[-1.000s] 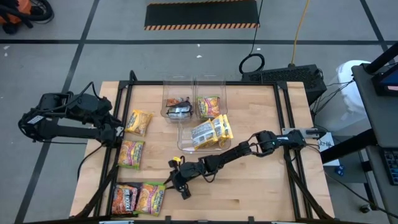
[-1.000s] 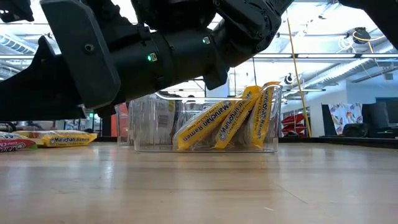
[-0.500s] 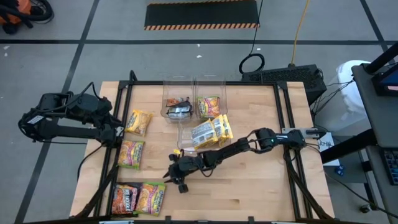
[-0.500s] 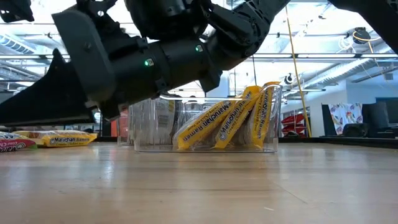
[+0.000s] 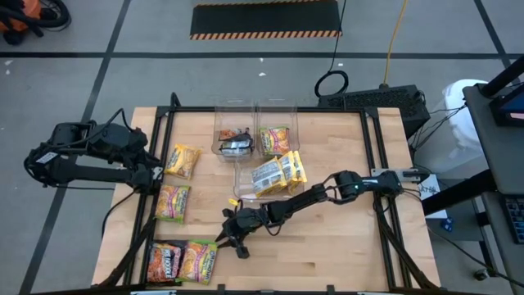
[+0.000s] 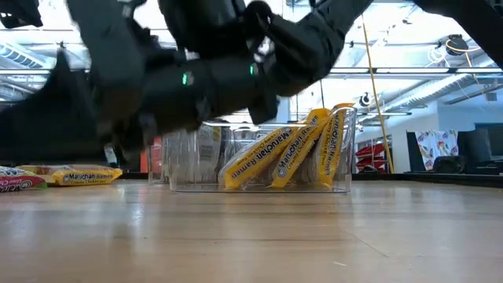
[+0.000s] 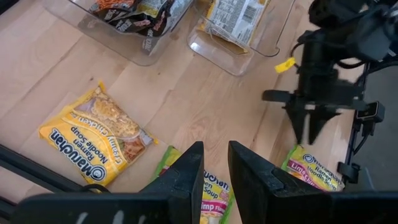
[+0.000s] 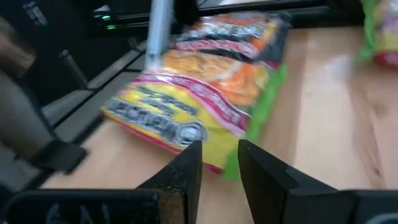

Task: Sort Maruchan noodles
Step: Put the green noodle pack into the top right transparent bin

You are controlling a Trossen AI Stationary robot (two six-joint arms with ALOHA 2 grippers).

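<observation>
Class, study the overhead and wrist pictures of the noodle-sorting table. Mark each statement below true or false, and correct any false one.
1. The right gripper is near the lime-green packet at the table's front left. True.
2. The right gripper is clamped on a packet. False: its fingers are open and hold nothing.
3. The clear bin nearest the table's middle holds yellow packets. True.
4. The left gripper is inside a bin. False: it is at the table's left edge, beside loose packets.
5. All packets are already in bins. False: four lie loose on the table.
</observation>
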